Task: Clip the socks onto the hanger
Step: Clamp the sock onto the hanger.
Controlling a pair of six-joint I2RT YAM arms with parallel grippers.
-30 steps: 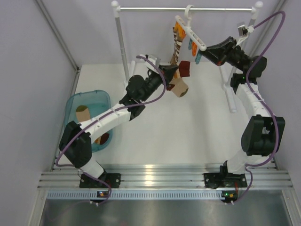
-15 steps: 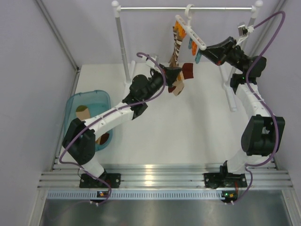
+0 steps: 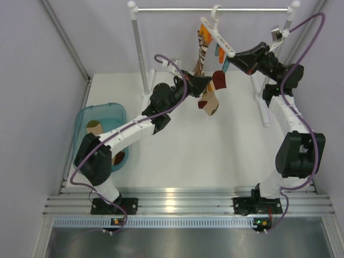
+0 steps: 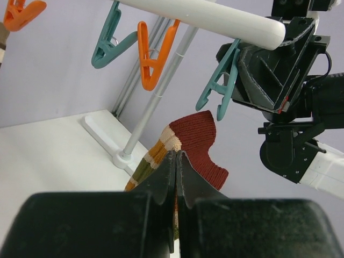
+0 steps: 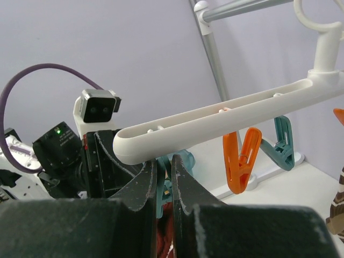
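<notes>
One sock of four is up: a brown-and-white sock [image 3: 201, 51] hangs clipped under the hanger [image 3: 219, 36] at 12 o'clock on the rail.

Second sock in hand. Left gripper [image 4: 176, 156] has its jaws clamped together on the tan sock [image 4: 191, 134]; the maroon end stands just below the teal end clip [image 4: 220, 88], not yet in its mouth.

Right gripper [image 5: 164, 161] sits at the bar's free end, toward 1 o'clock. Its jaws are pressed together on the tail of that teal clip, as far as the wrist view shows, probably to hold it open.

Two more lie in the blue tub [image 3: 86, 115] at 9 o'clock: a tan one [image 3: 95, 129] and a darker one [image 3: 119, 158].

Spare clips: an orange clip [image 4: 153, 59] and a second teal clip [image 4: 107, 45] hang empty.

Judgement: roughly a quarter done. Left to do: seat this sock, then fetch and clip the tub pair.
</notes>
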